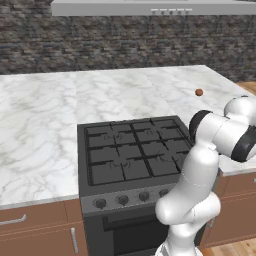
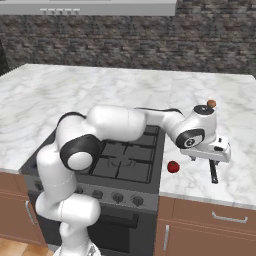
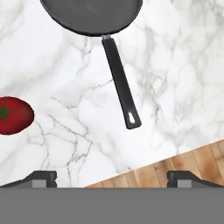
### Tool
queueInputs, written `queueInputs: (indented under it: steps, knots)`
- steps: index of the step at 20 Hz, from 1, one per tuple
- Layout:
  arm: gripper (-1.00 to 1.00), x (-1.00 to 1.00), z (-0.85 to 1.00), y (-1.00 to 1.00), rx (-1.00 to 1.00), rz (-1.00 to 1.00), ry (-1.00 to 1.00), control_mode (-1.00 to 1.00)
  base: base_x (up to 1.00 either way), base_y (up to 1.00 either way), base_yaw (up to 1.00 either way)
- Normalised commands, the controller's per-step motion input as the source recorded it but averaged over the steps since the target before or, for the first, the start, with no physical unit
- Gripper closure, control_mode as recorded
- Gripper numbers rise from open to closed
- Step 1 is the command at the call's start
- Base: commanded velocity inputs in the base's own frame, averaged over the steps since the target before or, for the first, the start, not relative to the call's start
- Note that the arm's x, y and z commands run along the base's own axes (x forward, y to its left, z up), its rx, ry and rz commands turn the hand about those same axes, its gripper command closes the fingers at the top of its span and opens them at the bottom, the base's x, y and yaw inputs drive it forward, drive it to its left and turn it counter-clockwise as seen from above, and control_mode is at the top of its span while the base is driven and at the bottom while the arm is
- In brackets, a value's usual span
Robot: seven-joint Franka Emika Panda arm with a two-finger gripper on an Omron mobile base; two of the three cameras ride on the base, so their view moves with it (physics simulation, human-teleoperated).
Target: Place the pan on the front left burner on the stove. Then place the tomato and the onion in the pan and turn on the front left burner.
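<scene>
Your gripper (image 3: 112, 177) hangs with jaws spread wide, empty. Directly ahead of it on the counter (image 3: 175, 78) lies the pan (image 3: 94, 15), rigid, probably top-heavy; pinch its thin handle (image 3: 120, 81) near the bowl.

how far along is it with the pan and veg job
Nothing looks done yet. The pan sits on the marble counter, not on the front left burner. In hand: the open hand hovers above the pan's handle, holding nothing. Left: move the pan, add the tomato and onion, turn the burner on.
</scene>
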Motion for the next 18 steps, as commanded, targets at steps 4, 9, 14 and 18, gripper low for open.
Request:
queueInputs:
  steps: [4,9,14,18]
  knots:
    - [-1.00,0.13,-0.06,-0.03,0.00,0.02,0.00,-1.00,0.00,0.00,0.00]
    - [-1.00,0.16,-0.07,-0.05,0.00,0.02,0.00,-1.00,0.00,0.00,0.00]
    - [-1.00,0.18,-0.14,-0.07,0.00,0.02,0.00,-1.00,0.00,0.00,0.00]
    - [-1.00,0.17,-0.16,-0.08,0.00,0.01,0.00,-1.00,0.00,0.00,0.00]
